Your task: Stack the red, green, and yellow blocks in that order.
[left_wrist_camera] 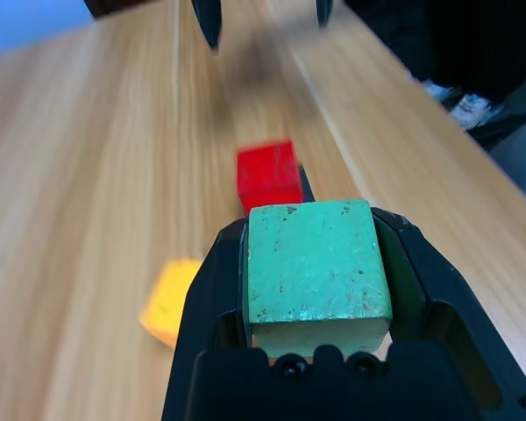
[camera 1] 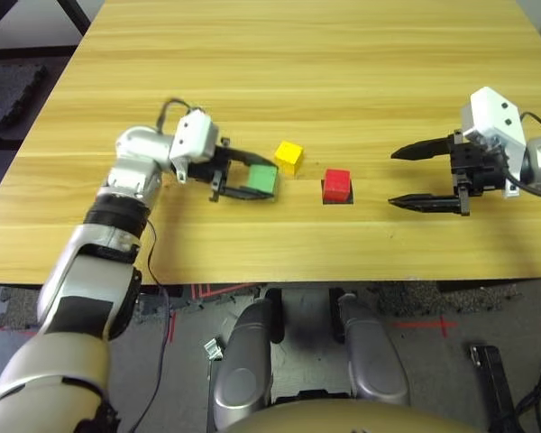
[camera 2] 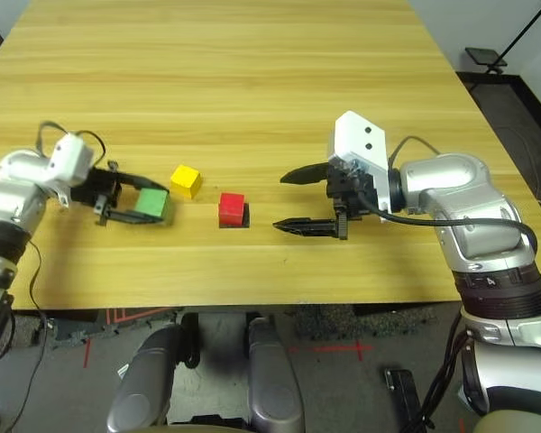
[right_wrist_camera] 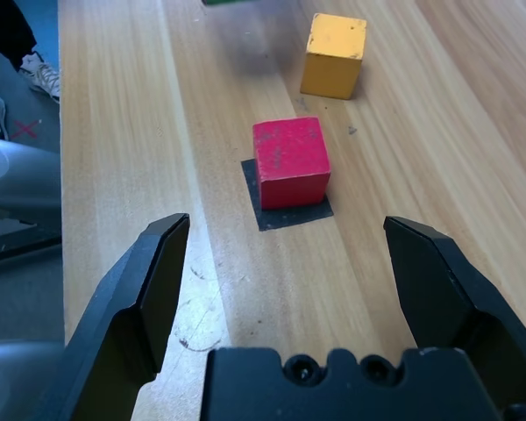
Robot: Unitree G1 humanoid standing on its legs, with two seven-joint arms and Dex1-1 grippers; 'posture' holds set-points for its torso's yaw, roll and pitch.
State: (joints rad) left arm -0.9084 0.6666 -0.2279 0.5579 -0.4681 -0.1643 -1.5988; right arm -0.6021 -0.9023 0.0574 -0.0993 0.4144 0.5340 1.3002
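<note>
Base: the red block (camera 1: 336, 184) sits on the flat black patch (right_wrist_camera: 289, 213) near the middle of my table (camera 1: 343, 72), with nothing on top of it. I judge this to be the foot of the stack, already in place.

Green: the green block (camera 1: 263, 179) is between the fingers of my left gripper (camera 1: 252, 178), to the left of the red one and well short of it. In my left wrist view both fingers press its sides, so I take it as gripped. It is lifted clear of the wood.

Yellow: the yellow block (camera 1: 289, 155) lies loose on the table, just beyond and between the green and the red, touching neither.

Right side: my right gripper (camera 1: 426, 176) hangs to the right of the red block with its fingers spread wide and nothing in them, pointing at the red one.

Done: base set, green in hand.

Left: carry green rightward onto red, release it square, then fetch yellow and put it on top. By my reckoning, about a third done.

Risk: the yellow block sits close to green's path, so a low carry could nudge it.
</note>
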